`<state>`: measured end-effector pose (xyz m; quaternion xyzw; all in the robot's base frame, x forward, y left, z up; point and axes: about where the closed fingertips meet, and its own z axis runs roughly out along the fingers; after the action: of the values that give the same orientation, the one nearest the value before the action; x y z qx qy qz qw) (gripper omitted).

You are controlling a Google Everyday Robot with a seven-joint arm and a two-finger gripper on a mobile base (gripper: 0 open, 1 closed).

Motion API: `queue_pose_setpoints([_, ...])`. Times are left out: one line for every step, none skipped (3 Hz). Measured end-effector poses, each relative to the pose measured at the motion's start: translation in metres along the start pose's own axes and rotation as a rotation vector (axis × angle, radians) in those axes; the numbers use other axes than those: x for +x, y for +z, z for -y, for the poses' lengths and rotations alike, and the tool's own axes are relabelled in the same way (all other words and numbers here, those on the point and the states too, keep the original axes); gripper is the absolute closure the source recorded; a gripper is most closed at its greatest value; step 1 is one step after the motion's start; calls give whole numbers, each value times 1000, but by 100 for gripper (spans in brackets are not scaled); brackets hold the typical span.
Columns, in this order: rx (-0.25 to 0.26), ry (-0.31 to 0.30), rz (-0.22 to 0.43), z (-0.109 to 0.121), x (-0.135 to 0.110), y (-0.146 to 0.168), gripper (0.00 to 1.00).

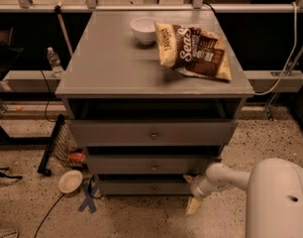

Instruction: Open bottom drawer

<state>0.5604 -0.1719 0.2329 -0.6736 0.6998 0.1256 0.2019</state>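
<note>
Cream-coloured, my hand (193,196) sits low by the floor at the front right corner of the grey desk (112,66), close against the right end of the bottom drawer (141,188). It is wide open. My arm (227,176) reaches left to it from the lower right, nearly level. A white bowl (143,29) and chip bag (193,51) lie on top.
</note>
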Motion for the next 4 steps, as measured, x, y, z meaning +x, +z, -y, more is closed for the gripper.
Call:
queue_pose_setpoints([0, 0, 0, 0, 0, 0, 0])
queue_pose_setpoints([12, -31, -34, 0, 3, 6, 0])
queue_pose_setpoints([4, -59, -46, 2, 8, 17, 0])
queue_pose_setpoints([8, -80, -46, 13, 14, 21, 0])
